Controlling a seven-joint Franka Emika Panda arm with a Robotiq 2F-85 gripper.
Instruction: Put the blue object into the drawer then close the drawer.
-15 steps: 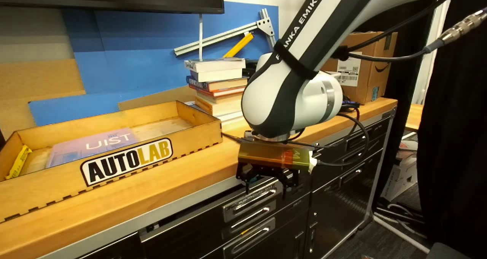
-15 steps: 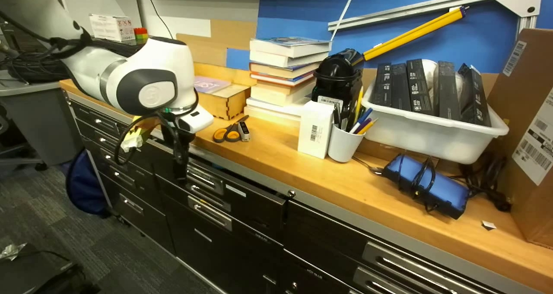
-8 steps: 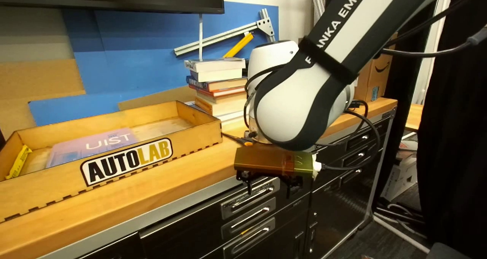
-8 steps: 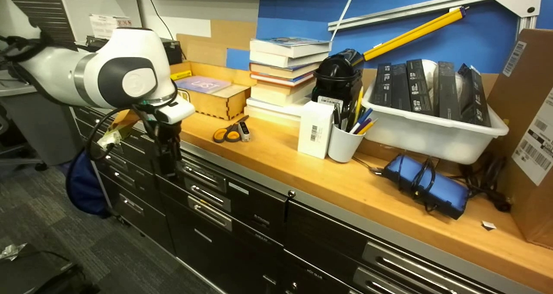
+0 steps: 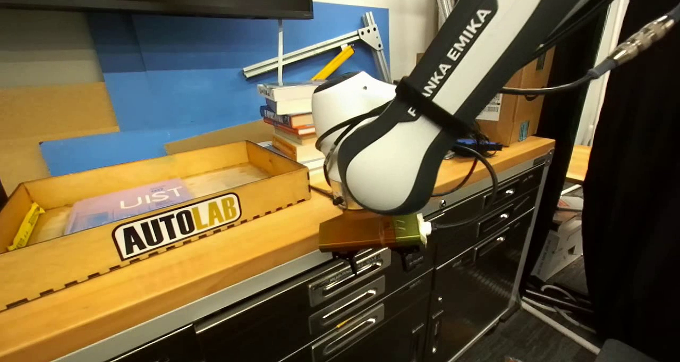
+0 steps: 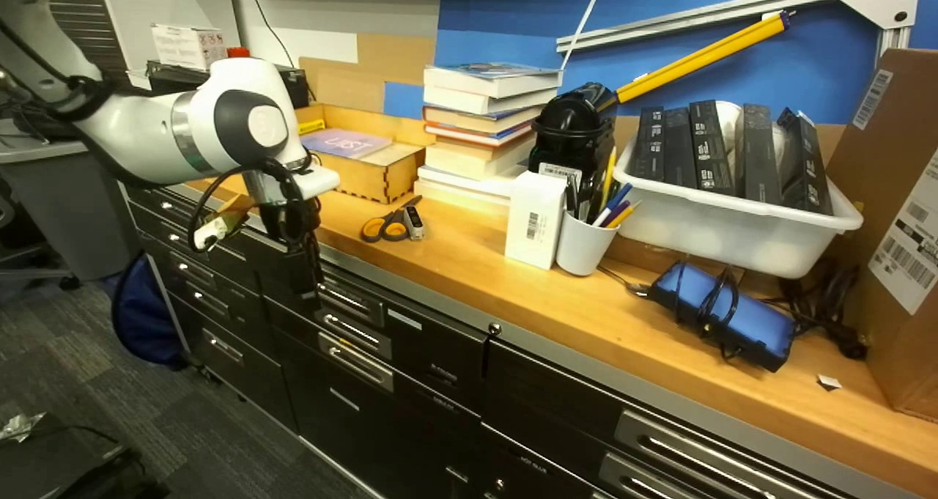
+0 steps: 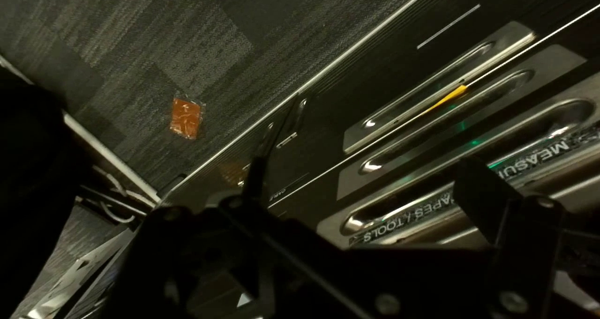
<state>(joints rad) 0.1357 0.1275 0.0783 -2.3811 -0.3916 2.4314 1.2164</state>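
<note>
In the wrist view, a blocky black gripper fingertip hides middle letters on the dark label of the silvery metal drawer handle, cropped at right

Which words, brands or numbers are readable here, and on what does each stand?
"AUTOLAB": wooden tray
"UIST": purple booklet
"F…ANKA EMIKA": robot arm, gap covered by a band
"MEASU… APES / TOOLS": drawer label, middle hidden by the claw
"HOT GLUE", probably: cabinet label
"CABLE", probably: another cabinet label
Too small or blurred: book spines, box labels, other cabinet text.
</note>
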